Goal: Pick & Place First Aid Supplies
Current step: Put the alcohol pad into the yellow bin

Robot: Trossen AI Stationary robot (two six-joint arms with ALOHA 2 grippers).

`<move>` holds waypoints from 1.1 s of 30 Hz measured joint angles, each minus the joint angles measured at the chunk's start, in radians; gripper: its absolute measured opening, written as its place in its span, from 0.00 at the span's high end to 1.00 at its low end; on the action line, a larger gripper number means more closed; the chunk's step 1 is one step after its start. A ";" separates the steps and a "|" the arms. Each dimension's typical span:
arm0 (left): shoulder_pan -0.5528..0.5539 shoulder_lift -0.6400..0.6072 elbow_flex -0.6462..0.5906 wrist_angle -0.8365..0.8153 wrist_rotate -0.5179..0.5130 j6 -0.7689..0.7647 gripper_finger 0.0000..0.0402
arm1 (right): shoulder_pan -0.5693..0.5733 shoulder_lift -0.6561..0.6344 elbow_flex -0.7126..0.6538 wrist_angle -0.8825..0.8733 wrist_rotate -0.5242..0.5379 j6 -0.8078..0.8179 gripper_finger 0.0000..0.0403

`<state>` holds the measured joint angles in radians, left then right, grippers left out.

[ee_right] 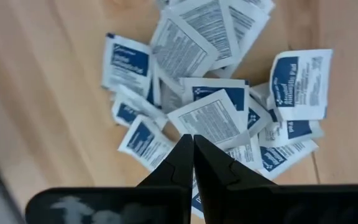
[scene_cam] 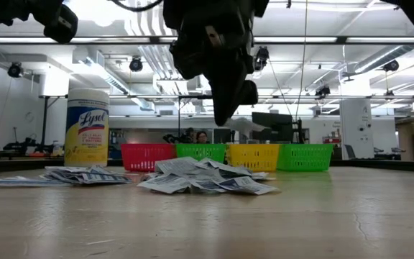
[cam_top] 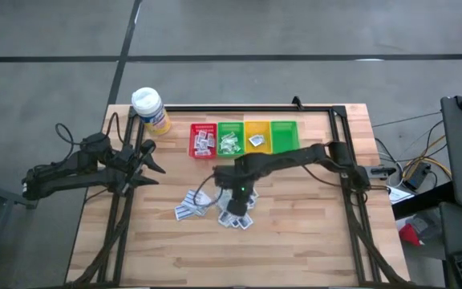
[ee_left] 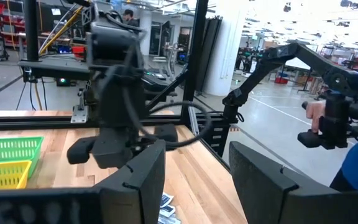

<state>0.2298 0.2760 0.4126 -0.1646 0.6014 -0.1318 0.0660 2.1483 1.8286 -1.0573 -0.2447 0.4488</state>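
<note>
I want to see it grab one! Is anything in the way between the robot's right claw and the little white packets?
Nothing visible is. The right gripper hangs straight above the heap of sachets on the wooden table, fingertips closed together, with only air between. The left gripper waits off to the side.

Setting. A wooden desk (cam_top: 311,241) stands on a grey concrete floor (cam_top: 54,48) crossed by dark lines. In the low view, white ceiling beams (scene_cam: 351,39), ducts and hanging lamps fill the upper frame. A person (scene_cam: 203,137) sits at centre. A white column (ee_left: 225,43) rises in the left wrist view.
</note>
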 joint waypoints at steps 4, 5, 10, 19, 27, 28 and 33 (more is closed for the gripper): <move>0.000 0.000 0.000 0.000 0.000 -0.001 0.57 | -0.046 -0.003 0.000 0.001 -0.126 -0.069 0.98; 0.000 0.000 0.000 0.000 0.000 -0.001 0.57 | -0.056 -0.003 0.000 0.000 -0.150 -0.083 0.98; 0.000 0.000 0.000 0.000 0.000 -0.002 0.57 | -0.100 -0.003 0.000 0.001 -0.243 -0.160 0.98; 0.000 0.000 0.000 0.000 0.000 -0.004 0.57 | -0.175 -0.003 0.000 0.004 -0.545 -0.339 0.98; 0.000 0.000 0.000 0.000 0.000 -0.008 0.57 | -0.215 -0.003 0.000 0.029 -0.919 -0.501 0.98; 0.000 0.000 0.000 0.000 0.000 -0.008 0.57 | -0.216 -0.003 0.000 0.029 -0.947 -0.511 0.98; 0.000 0.000 0.000 0.000 0.000 -0.008 0.57 | -0.218 -0.003 0.000 0.048 -1.088 -0.558 0.98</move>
<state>0.2298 0.2760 0.4126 -0.1646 0.6014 -0.1394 -0.1516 2.1456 1.8286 -1.0088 -1.3329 -0.1095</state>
